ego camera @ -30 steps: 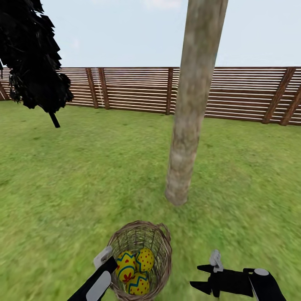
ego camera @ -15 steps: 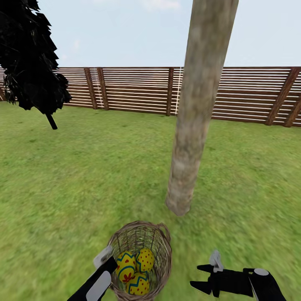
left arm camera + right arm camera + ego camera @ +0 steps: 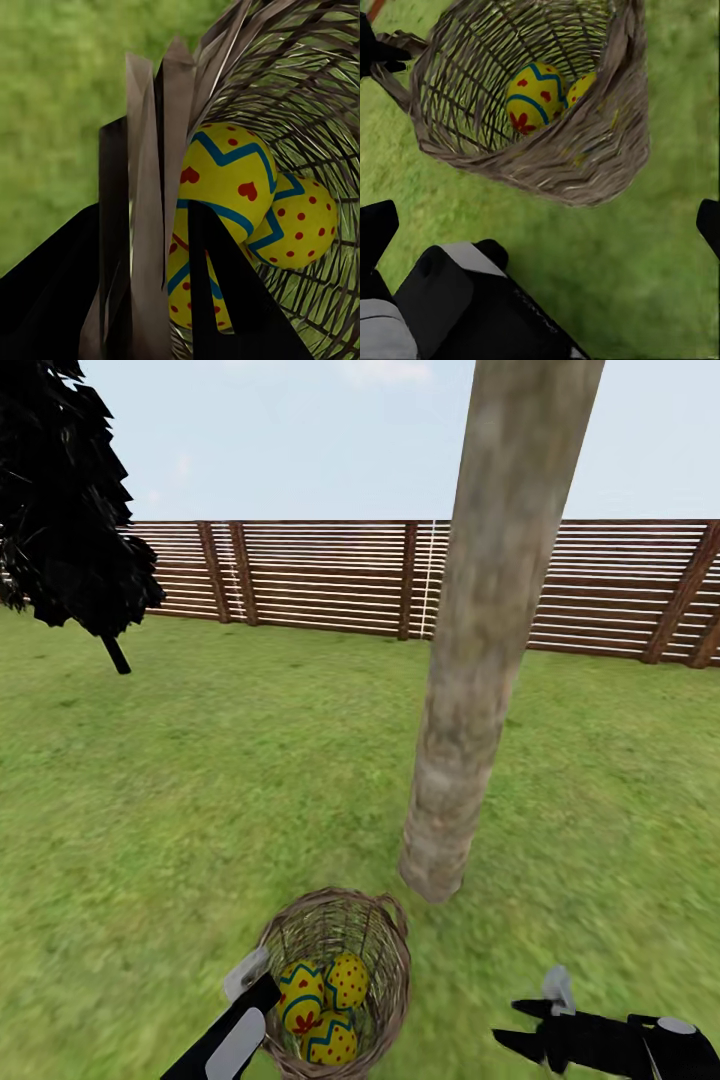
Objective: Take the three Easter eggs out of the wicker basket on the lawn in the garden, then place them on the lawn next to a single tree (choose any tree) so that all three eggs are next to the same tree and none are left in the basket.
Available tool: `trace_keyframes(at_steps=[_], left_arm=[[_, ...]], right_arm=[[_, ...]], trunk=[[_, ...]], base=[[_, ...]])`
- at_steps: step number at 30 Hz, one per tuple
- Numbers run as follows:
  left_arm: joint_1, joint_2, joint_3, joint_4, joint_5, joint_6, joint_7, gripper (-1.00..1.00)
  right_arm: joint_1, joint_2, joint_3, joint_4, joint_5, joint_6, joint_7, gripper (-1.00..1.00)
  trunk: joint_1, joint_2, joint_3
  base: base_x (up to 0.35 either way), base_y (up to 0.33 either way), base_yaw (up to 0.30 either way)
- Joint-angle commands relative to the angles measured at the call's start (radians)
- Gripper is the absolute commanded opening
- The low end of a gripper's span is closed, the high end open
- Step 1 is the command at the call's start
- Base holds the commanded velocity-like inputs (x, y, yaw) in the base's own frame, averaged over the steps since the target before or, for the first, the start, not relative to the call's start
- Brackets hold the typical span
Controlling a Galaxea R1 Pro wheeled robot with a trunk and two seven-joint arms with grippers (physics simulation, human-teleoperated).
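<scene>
The wicker basket (image 3: 385, 960) hangs low over the lawn (image 3: 200, 780), just short of the foot of the tree (image 3: 460, 710). Three Easter eggs (image 3: 300, 990) (image 3: 347, 980) (image 3: 330, 1040) lie inside it. My left gripper (image 3: 255, 980) is shut on the basket's rim; the left wrist view has one finger inside and one outside the woven wall (image 3: 150, 150), with the eggs (image 3: 221, 180) (image 3: 300, 221) right behind. My right gripper (image 3: 508, 1023) is open and holds nothing, to the right of the basket. The right wrist view looks down into the basket (image 3: 585, 172) at two eggs (image 3: 534, 97) (image 3: 581, 86).
A black-leaved narrow tree (image 3: 70, 510) stands at the far left. A brown slatted wooden fence (image 3: 330, 575) closes the lawn at the back. Grass spreads out on both sides of the pale trunk.
The whole view has moved forward, so the tree trunk looks nearer and larger. The basket stays in my left gripper. My right gripper has shifted to the right and lower.
</scene>
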Motion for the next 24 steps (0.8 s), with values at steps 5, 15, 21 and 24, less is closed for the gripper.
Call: trace_keyframes(at_steps=[5,15,21,24], left_arm=[[-0.001,0.001,-0.008,-0.001,0.008,-0.005,0.006,-1.00],[-0.001,0.005,-0.006,0.005,0.007,-0.007,0.006,-1.00],[-0.001,0.005,-0.006,0.002,0.007,-0.007,0.006,-1.00],[-0.001,0.005,-0.006,0.003,0.008,-0.007,0.006,-1.00]], right_arm=[[-0.002,-0.046,-0.228,0.000,-0.069,0.014,0.081,1.00],[-0.002,-0.039,-0.223,0.000,-0.073,0.010,0.081,1.00],[-0.002,-0.039,-0.223,0.000,-0.072,0.010,0.080,1.00],[-0.002,-0.039,-0.223,0.000,-0.072,0.010,0.080,1.00]], trunk=[[0.001,-0.001,-0.001],[0.001,-0.001,-0.001],[0.001,-0.001,-0.001],[0.012,-0.022,-0.010]], base=[[0.341,0.000,0.000],[0.233,0.000,0.000],[0.001,0.000,0.000],[0.000,0.000,0.000]])
